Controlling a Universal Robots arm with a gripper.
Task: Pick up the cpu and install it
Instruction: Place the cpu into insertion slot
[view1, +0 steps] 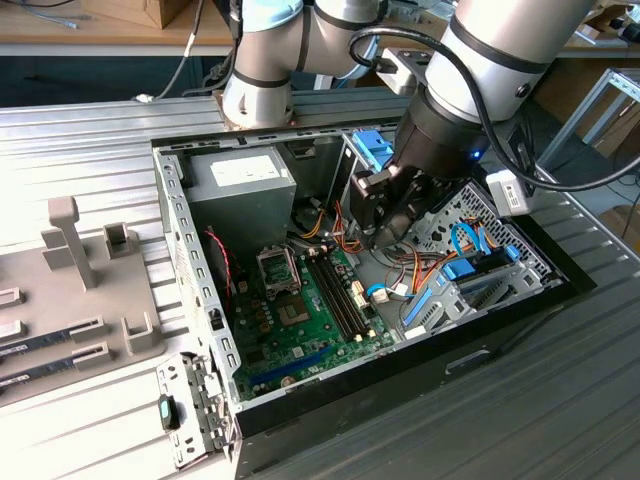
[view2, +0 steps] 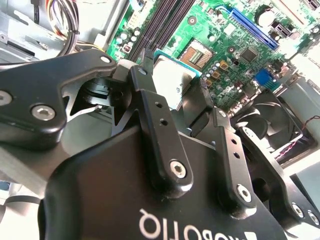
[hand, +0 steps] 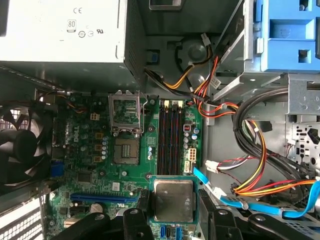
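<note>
The cpu (hand: 172, 197), a flat square chip with a silver-grey top and green rim, sits between my black fingers (view2: 145, 75) in both wrist views. My gripper (hand: 172, 216) is shut on the cpu (view2: 169, 75) by two opposite edges. It hangs above the green motherboard (view1: 310, 320), over the long memory slots (hand: 171, 137). In the exterior view my gripper (view1: 383, 222) is inside the open computer case. The open socket (hand: 126, 151) lies a little way off, with its metal frame (hand: 125, 112) flipped up beside it.
A grey power supply (view1: 240, 180), bundles of orange, red and blue cables (hand: 250, 175) and a drive cage (view1: 480, 250) crowd the case. A black fan (hand: 20, 150) sits beside the board. On the exterior view's left lies a grey parts tray (view1: 70, 300).
</note>
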